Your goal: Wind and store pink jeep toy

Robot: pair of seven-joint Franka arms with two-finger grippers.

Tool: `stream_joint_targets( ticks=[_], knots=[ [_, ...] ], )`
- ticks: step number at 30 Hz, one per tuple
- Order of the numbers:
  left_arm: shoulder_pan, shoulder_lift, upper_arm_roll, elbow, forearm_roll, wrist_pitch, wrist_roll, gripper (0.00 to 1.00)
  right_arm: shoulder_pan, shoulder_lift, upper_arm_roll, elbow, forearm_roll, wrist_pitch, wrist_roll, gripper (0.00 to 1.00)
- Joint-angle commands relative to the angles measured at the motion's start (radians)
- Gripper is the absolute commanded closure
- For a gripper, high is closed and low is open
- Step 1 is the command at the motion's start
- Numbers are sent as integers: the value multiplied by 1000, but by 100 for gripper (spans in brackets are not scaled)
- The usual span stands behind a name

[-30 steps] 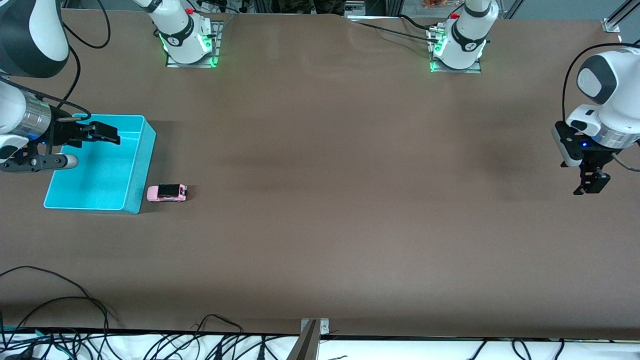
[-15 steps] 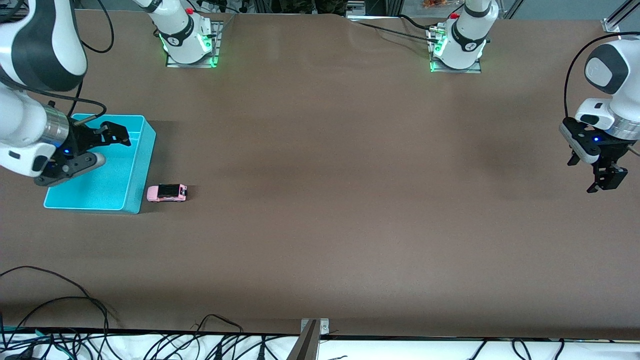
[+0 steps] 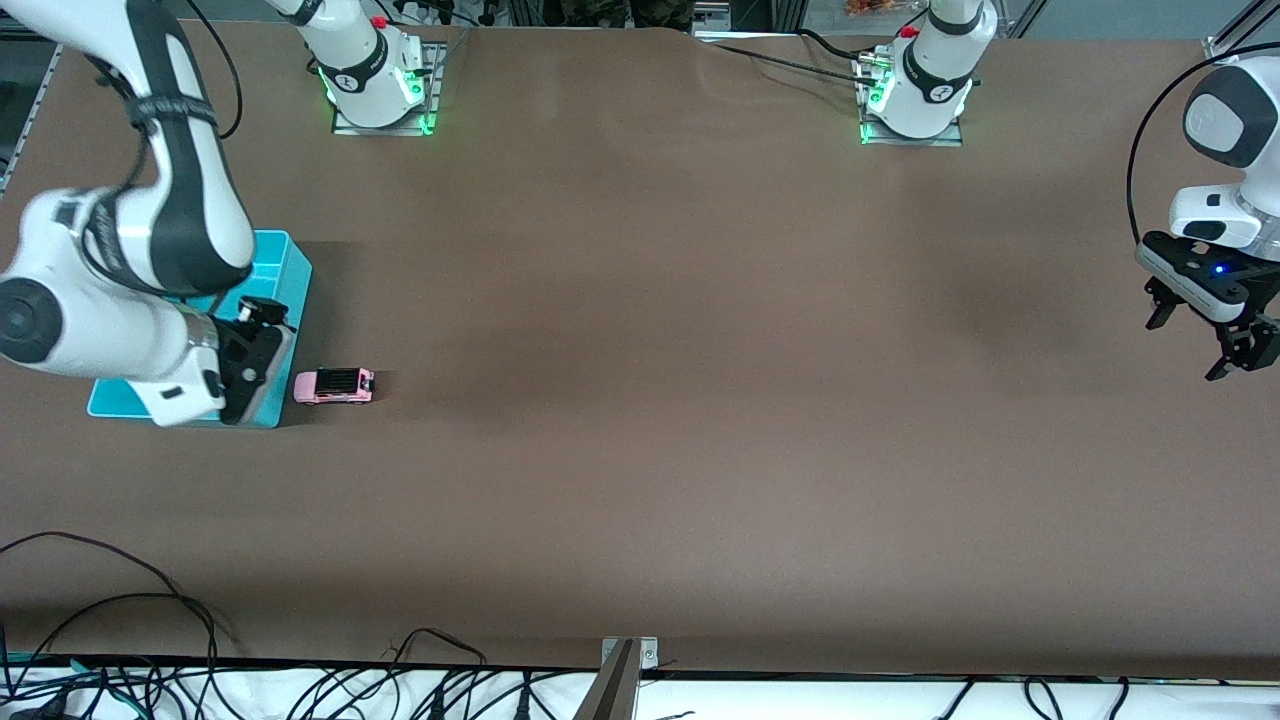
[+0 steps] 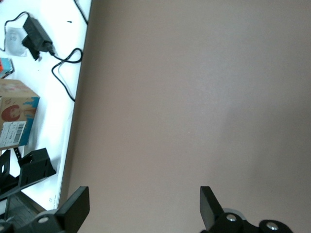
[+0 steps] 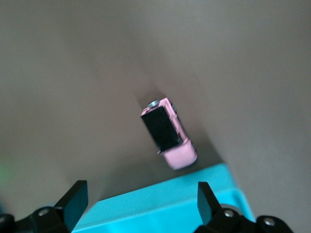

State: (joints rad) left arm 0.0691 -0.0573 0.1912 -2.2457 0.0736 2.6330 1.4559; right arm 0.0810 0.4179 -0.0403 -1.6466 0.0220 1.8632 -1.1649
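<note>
Carefully now: my right gripper [image 5: 138, 206], fingers spread wide, hangs over the turquoise bin's [image 3: 290, 262] wall, with the pink jeep toy [image 3: 334, 385] on the table just beside it. I should centre over its roof, then descend. My left gripper [image 3: 1212, 340] waits, spread.

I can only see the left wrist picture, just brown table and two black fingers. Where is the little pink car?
Observer: The tiny pink jeep toy with a black roof sits on the table beside the turquoise plastic bin, toward the right arm's end.
Operator: Is a robot hand close to it?
Observer: Yes, the right gripper hangs open over the bin's edge, next to the jeep.
Operator: Is my hand close?
Observer: No, the left gripper waits open, above the table's left-arm end.
</note>
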Motion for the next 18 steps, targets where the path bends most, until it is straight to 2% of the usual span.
stream_joint_targets(
  ticks=[1,6,13,18],
  knots=[
    [-3,-22,-4,15,-15,-14,-40,0,11,31,0,-73,-7,143,-203,0],
    [-17,-52,-9,27,-15,-53,-81,0,10,65,2,-133,-4,246,-300,0],
    [-20,-55,-10,115,-15,-250,-227,0,6,91,2,-223,-1,390,-386,0],
    [-38,-56,-12,182,-14,-379,-336,0,5,93,2,-275,-1,445,-407,0]
  ],
)
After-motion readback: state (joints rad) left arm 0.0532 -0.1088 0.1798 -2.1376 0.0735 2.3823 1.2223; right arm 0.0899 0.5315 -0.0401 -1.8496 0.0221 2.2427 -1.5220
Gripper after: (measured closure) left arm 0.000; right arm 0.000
